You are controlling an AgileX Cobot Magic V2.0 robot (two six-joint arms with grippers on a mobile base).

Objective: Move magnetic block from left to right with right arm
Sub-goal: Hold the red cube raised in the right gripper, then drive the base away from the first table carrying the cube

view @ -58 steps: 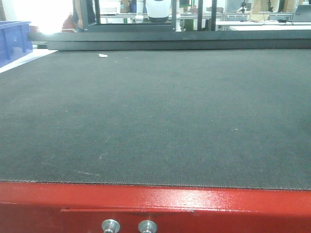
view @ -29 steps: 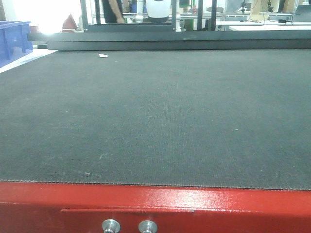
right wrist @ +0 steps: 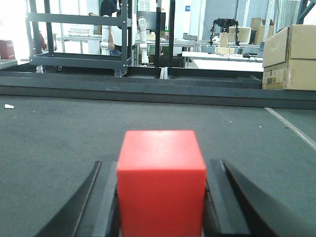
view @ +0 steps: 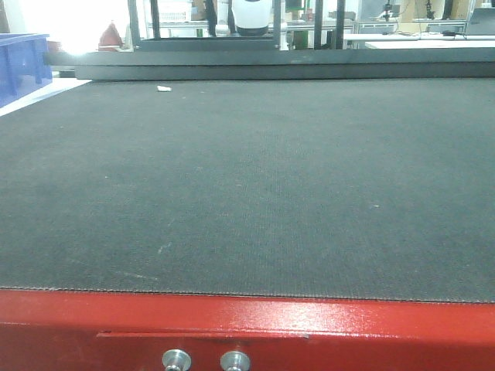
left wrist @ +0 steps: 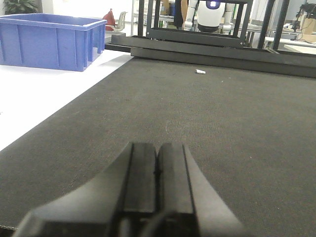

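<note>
In the right wrist view the magnetic block (right wrist: 161,182), a plain red cube, fills the space between my right gripper's black fingers (right wrist: 104,192). Both fingers press flat on its sides, so my right gripper (right wrist: 161,165) is shut on it, well above the dark mat (right wrist: 59,138). My left gripper (left wrist: 157,148) hovers low over the mat with its pads pressed together, shut and holding nothing. In the front view, neither gripper nor the block appears.
A blue bin (left wrist: 49,39) stands on the white surface at far left. A small white scrap (view: 163,89) lies near the mat's far edge. Black metal racks (right wrist: 79,39) line the back, with cardboard boxes (right wrist: 289,57) at right. The red table edge (view: 247,321) runs along the front.
Nothing on the mat has moved in the front view. Only a person in the far background has walked out of sight.
</note>
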